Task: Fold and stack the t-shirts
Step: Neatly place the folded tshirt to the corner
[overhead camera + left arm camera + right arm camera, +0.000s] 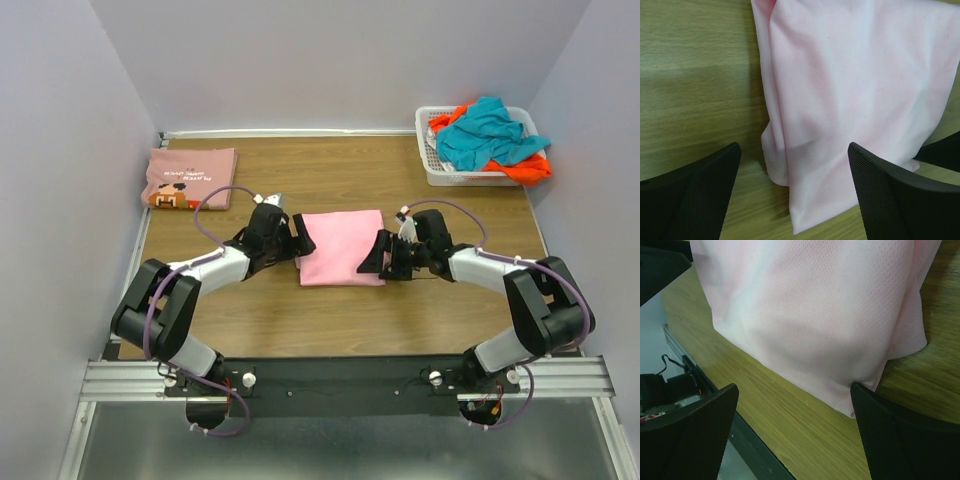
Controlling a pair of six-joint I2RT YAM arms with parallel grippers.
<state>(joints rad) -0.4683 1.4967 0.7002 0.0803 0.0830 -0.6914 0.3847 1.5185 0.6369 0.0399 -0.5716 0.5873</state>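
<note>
The left claw (794,152) and right claw (794,390) both stand spread, gripping nothing, low over the tabletop (330,320) at opposite side edges of the pink tee (340,247); the tee lies mid-tabletop, folded to a rectangle, its edge reaching between each claw's fingers in the wrist views; whether the fingers touch cloth I cannot tell. The folding of this one looks done, so I judge the step in hand to be a last touch at the edge; the next move calls for the left claw alone to close briefly and open again, while the right claw stays open and draws away, and the bundle stays mid-tabletop. In the left wrist view an under-layer peeps out past the top one near the corner; a pinch that misses it could let the fold fall open. Farther back at the left, well apart, lies the print tee (190,177), folded flat, the likely base of the stack; the left arm (215,268) sits between it and the pink tee, and the right arm (480,265) would have a long reach across. Far right, the basket (430,165) holds the teal tee (485,135) and orange tee (530,170), crumpled, not yet folded, well off that route.
</note>
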